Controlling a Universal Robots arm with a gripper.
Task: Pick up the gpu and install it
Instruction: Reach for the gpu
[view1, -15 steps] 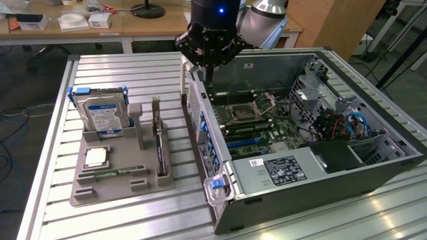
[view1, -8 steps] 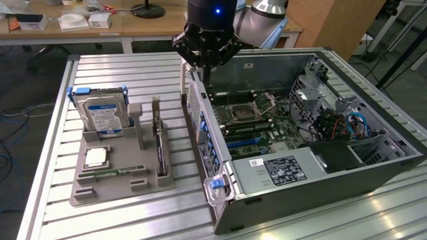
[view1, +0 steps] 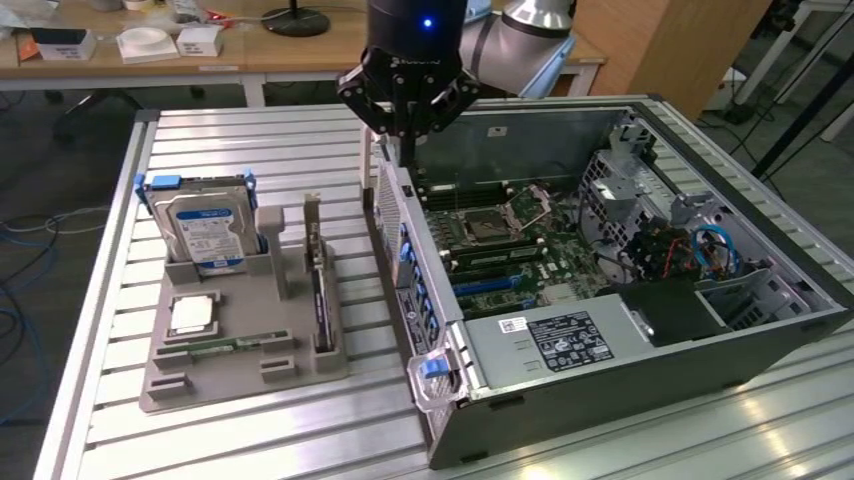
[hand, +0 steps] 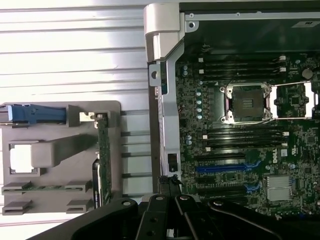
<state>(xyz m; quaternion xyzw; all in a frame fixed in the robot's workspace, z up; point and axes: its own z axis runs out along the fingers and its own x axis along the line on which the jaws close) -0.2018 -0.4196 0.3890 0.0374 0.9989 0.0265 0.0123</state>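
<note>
Exterior view shows the tool (view1: 404, 150) pressed together, pinching nothing, hovering over the side wall of the open computer case (view1: 534, 135). The gpu (view1: 322, 305) stands on edge in the grey holder (view1: 214, 385) near the hard drive (view1: 207, 235), toward the edge of the worktop (view1: 254, 140) on the exterior view's left.

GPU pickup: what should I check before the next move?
1. gpu stands on edge in the grey holder: ok.
2. Nothing held between the fingers: ok.
3. Fingers open for a grasp: not ok, shut.
4. gripper above the gpu: not ok, it hangs over the computer case wall.
5. Blue slot on the motherboard empty: ok.
</note>
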